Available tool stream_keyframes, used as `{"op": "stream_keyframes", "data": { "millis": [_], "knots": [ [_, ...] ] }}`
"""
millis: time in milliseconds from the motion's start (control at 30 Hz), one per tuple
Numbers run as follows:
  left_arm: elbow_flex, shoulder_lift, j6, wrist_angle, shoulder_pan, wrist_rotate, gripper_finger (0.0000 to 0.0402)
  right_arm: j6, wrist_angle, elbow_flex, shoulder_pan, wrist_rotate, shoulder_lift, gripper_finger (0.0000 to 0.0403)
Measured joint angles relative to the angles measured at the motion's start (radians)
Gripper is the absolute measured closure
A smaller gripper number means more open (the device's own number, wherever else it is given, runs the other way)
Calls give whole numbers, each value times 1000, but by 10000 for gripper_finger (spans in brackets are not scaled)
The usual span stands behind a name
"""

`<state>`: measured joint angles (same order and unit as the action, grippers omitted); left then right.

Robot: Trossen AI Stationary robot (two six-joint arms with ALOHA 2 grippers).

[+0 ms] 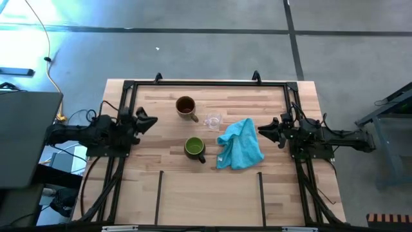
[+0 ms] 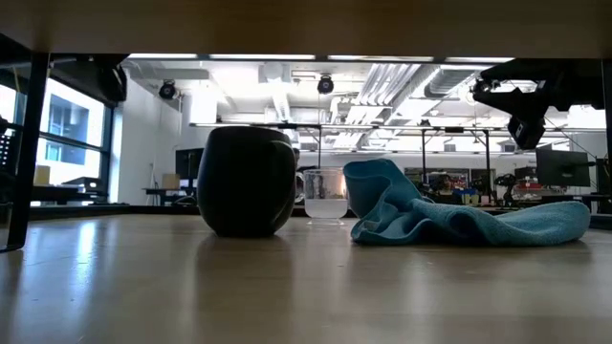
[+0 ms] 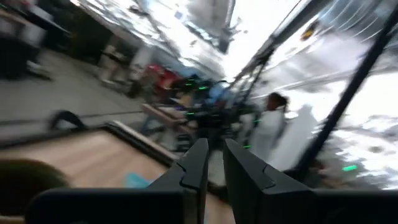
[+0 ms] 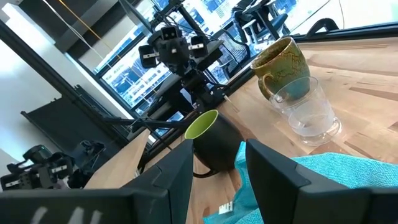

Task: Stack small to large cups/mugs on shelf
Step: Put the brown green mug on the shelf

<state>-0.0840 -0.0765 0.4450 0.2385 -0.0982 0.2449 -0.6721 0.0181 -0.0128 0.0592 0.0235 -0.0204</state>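
Nearest the bottom edge of the high view lies the shelf (image 1: 209, 193), a pale wooden board raised above the tabletop, with a thin black bar at each side; it holds nothing. Just above it, around the middle of the frame, the green mug (image 1: 194, 148) stands upright, dark outside, bright green inside, its handle pointing toward the lower right. To its right, close by but not touching as far as I can see, the turquoise cloth (image 1: 240, 144) lies crumpled. Farther up, the clear glass cup (image 1: 213, 120) stands just above the cloth's upper left corner, and the brown mug (image 1: 186, 107) sits upper left of the glass, very near it; I cannot tell whether they touch.

In the low view the green mug (image 2: 247, 181) looms left of centre, the glass cup (image 2: 325, 197) stands behind it to the right, and the cloth (image 2: 459, 215) spreads across the right side.

The left gripper (image 1: 148, 121) hangs at the left edge of the table, level with the brown mug and well apart from it; its wrist view shows the fingers (image 3: 196, 168) nearly together, a narrow slit between them, holding nothing. The right gripper (image 1: 264, 129) hangs at the right, just beside the cloth's upper right corner, its fingers (image 4: 177, 171) apart and empty, pointing toward the green mug (image 4: 211, 146).
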Motion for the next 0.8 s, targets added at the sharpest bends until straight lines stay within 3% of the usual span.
{"op": "stream_keyframes", "data": {
  "millis": [167,333,800],
  "knots": [
    [-164,-15,-22,-289,0,124,362,0,0,-1,0,45,0,263],
    [-313,-94,-32,-466,0,142,362,0,4,-1,0,90,0,263],
    [-492,-548,-289,-536,0,136,362,-1,4,-1,0,95,0,263]
  ]
}}
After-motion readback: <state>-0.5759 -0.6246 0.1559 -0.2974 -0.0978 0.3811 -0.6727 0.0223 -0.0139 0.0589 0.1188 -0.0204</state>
